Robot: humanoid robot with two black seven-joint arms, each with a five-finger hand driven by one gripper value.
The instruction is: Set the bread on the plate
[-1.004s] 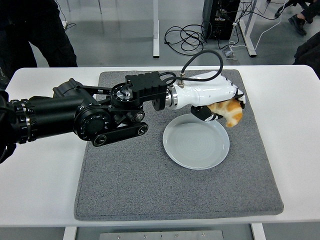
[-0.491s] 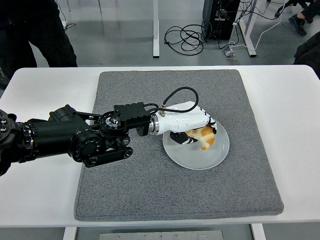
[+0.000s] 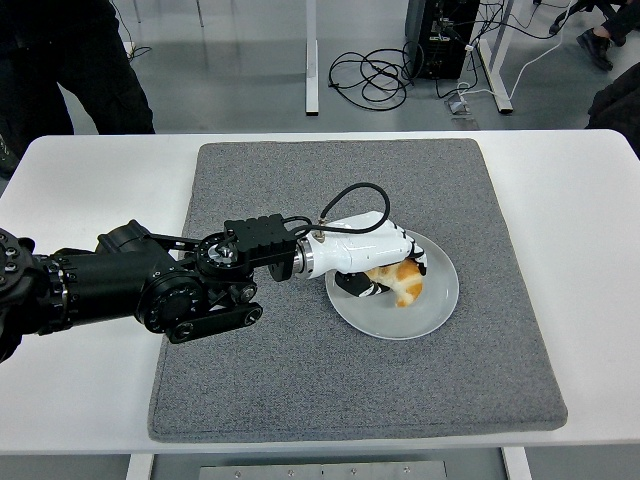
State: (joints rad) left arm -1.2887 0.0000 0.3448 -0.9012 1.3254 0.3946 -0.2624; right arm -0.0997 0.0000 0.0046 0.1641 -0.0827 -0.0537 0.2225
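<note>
Left hand reaches from the left edge over the grey mat and lies low over the plate, fingers curled round the bread, which sits at the plate's middle, seemingly touching it. Bread looks light, soft and crushable, not slippery; best held gently across its sides. Plate sits right of the mat's centre. Right hand is out of view

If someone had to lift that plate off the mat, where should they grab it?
Probably the plate's bare near-right rim, coming in from the right: the left hand and the bread crowd its upper-left part, and the shallow rim lies flat on the grey mat, so fingers must pinch the edge.
</note>
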